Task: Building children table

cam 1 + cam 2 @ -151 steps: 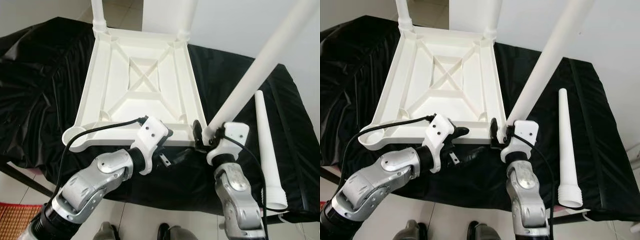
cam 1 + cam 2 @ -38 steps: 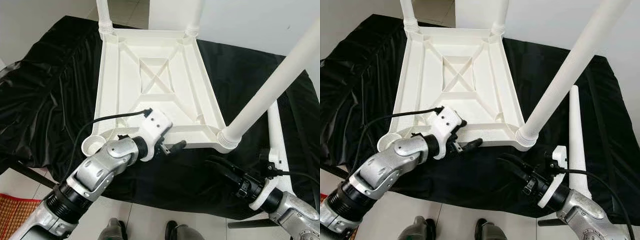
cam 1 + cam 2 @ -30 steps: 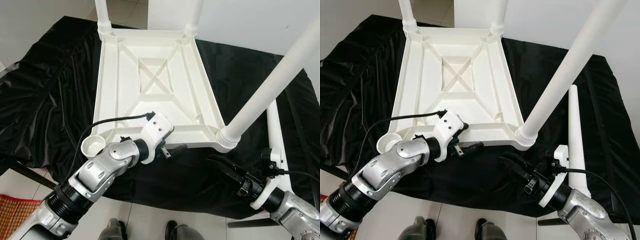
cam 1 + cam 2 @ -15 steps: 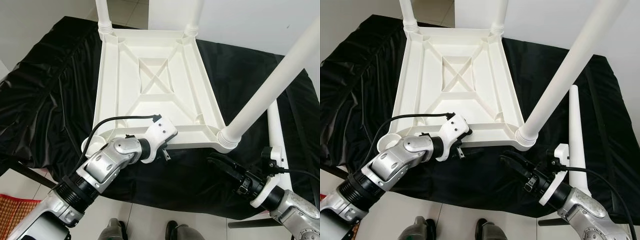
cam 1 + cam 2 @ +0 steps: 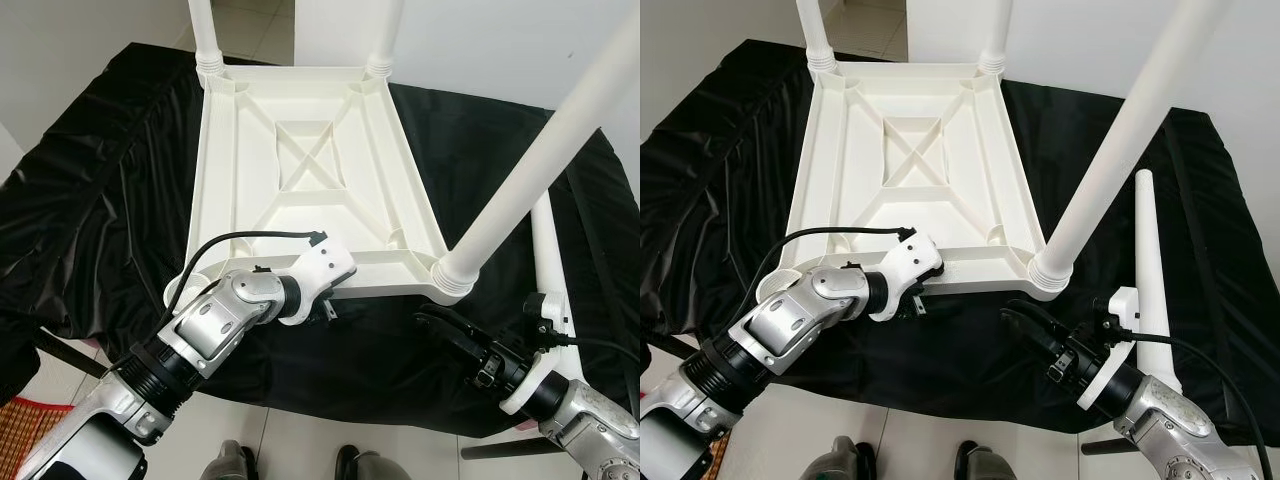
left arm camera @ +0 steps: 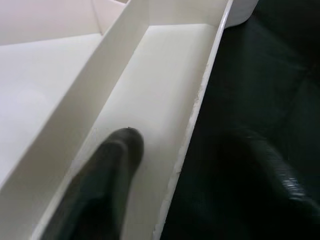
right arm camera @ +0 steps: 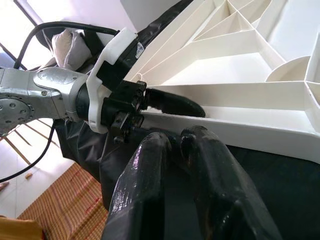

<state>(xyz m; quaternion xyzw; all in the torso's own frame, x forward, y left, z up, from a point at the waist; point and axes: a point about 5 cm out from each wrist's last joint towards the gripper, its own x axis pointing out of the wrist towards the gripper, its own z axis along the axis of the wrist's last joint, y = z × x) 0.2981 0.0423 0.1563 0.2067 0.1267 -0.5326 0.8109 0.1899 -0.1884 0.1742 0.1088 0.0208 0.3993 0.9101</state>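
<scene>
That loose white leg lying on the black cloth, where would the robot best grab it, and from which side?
Probably around the middle of the loose leg, coming down from above with the right gripper, the nearer one. The leg lies flat on the black cloth, a long round tapering tube, so fingers can straddle it crosswise. The wide ribbed end near the robot looks thicker and harder to span.

Upturned table near rim is taken: left gripper straddles it, 1 finger inside the channel. Fitted leg slants up from near-right corner, blocking that side. Loose leg lies right of table. Right gripper sits over bare black cloth in front.
</scene>
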